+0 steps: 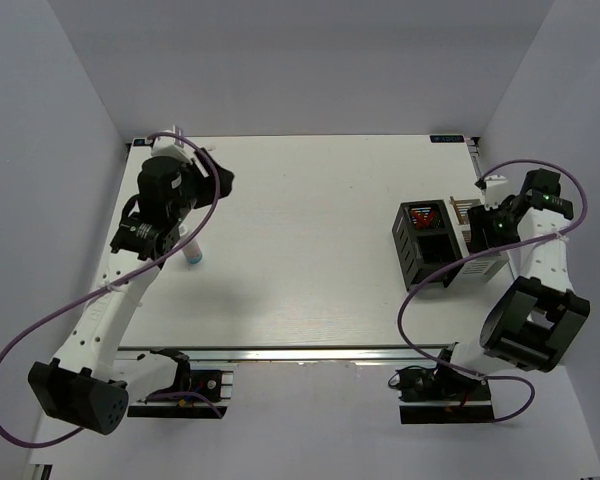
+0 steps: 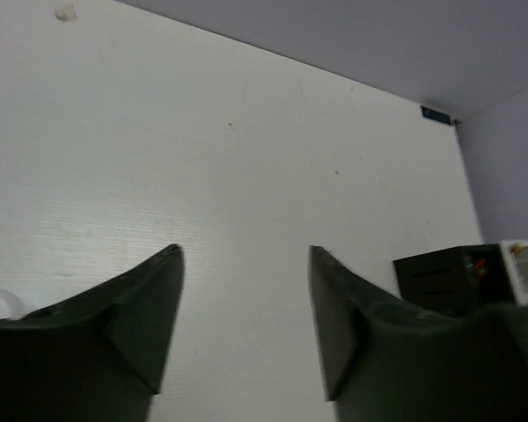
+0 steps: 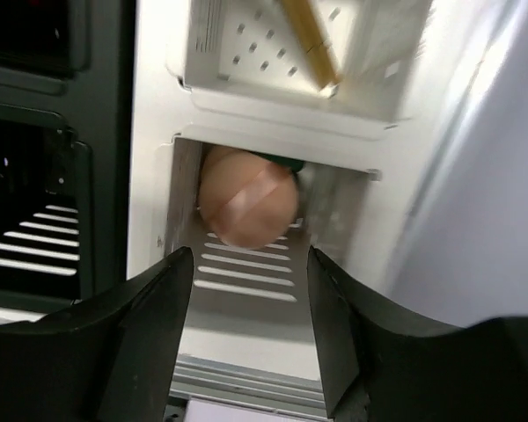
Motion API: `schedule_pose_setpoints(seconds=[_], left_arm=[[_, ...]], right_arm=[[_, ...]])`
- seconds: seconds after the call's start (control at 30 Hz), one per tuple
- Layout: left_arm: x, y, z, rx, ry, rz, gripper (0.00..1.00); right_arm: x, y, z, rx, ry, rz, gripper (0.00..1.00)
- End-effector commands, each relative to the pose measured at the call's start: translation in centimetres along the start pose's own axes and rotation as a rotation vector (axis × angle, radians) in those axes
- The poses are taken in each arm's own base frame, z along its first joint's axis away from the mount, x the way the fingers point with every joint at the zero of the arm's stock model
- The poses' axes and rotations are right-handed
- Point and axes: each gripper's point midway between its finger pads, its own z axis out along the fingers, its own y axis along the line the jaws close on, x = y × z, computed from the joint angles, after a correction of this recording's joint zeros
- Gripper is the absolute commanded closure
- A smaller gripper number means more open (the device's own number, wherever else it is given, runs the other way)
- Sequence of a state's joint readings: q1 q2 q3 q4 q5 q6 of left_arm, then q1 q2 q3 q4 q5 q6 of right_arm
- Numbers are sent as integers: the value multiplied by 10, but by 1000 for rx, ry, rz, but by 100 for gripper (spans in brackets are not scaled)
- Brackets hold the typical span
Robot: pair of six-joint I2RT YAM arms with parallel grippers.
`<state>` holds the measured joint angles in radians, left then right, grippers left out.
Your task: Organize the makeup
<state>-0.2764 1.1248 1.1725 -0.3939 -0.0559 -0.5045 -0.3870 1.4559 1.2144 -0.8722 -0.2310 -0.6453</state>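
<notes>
- Left gripper [image 2: 245, 255]: fingers spread wide, nothing between them, only bare table [image 1: 310, 200] in the gap.
- It hangs over the left side of the table, well apart from the box [image 1: 430, 245].
- Bottle [image 1: 193, 256]: small and white, on the table at the left, just beside the left arm's wrist. The left wrist view shows only a sliver of it at the lower left edge. I cannot tell whether it stands upright or is tipped.
- Box: black and white with compartments, on the right side of the table. The black half is to the left and the white half to the right.
- Right gripper [image 3: 249, 259]: fingers spread apart, pinching nothing, poised above the white half of the box.
- Peach disc [image 3: 246, 207]: lies in a white slotted compartment, directly past the right fingertips and not touching them.
- Green disc [image 3: 290, 163]: only an edge shows behind the peach disc, in the same compartment (mostly hidden).
- Stick [image 3: 310, 44]: tan and thin, leaning at a slant in the next white compartment, the one with a dotted floor.
- Red item [image 1: 421, 214]: in the far black compartment, too small to tell more.
</notes>
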Motion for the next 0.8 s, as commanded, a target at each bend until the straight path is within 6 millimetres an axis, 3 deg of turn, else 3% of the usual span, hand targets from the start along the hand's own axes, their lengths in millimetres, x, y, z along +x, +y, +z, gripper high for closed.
schedule_pose_setpoints(seconds=[0.0, 0.1, 0.13, 0.17, 0.23, 0.27, 0.3, 0.37, 0.4, 0.43, 0.47, 0.5, 0.53, 0.57, 0.6, 0.63, 0.67, 0.7, 0.73, 0.77], left_arm=[[-28, -8, -23, 14, -63, 10, 40], [-37, -10, -24, 12, -68, 10, 95], [-45, -14, -25, 17, -82, 12, 98], [-47, -15, -25, 19, -85, 15, 98], [-58, -18, -24, 21, -99, 22, 91], [-62, -19, -25, 22, -105, 26, 83], [-66, -19, -25, 17, -109, 29, 61], [-76, -21, -29, 14, -119, 33, 41], [-81, -20, -31, 3, -130, 35, 34], [-82, -18, -33, -11, -125, 40, 26], [-91, -20, -40, -13, -146, 43, 26], [-94, -20, -44, -18, -154, 44, 26], [-95, -16, -48, -39, -154, 47, 25], [-103, -18, -57, -39, -177, 44, 25], [-105, -17, -62, -42, -186, 41, 25], [-106, -14, -67, -59, -193, 34, 25], [-108, -14, -71, -62, -204, 28, 25], [-111, -15, -79, -61, -221, 15, 25], [-111, -12, -83, -72, -224, 9, 25], [-113, -12, -87, -73, -234, -2, 25]], right_arm=[[-42, -11, -50, 92, -157, -102, 40], [-78, -2, -85, 107, -328, -227, 41], [-87, 3, -92, 99, -376, -265, 42], [-101, 21, -101, 41, -475, -352, 42], [-110, 59, -100, -101, -587, -487, 44], [-107, 104, -98, -304, -682, -549, 43], [-109, 149, -94, -436, -743, -724, 42], [-103, 211, -79, -623, -742, -837, 39], [-98, 272, -71, -765, -743, -929, 38], [-101, 292, -54, -741, -705, -945, 35], [-110, 313, -45, -714, -718, -944, 32], [-136, 340, -40, -657, -837, -966, 27], [-134, 380, -41, -688, -837, -956, 23], [-137, 400, -14, -703, -790, -934, 22], [-166, 436, -33, -715, -877, -915, 21], [-180, 448, -25, -701, -824, -777, 19], [-182, 465, 17, -687, -724, -709, 17], [-190, 486, 25, -670, -703, -652, 16], [-213, 504, 44, -635, -664, -569, 13], [-220, 517, 47, -654, -655, -557, 11]])
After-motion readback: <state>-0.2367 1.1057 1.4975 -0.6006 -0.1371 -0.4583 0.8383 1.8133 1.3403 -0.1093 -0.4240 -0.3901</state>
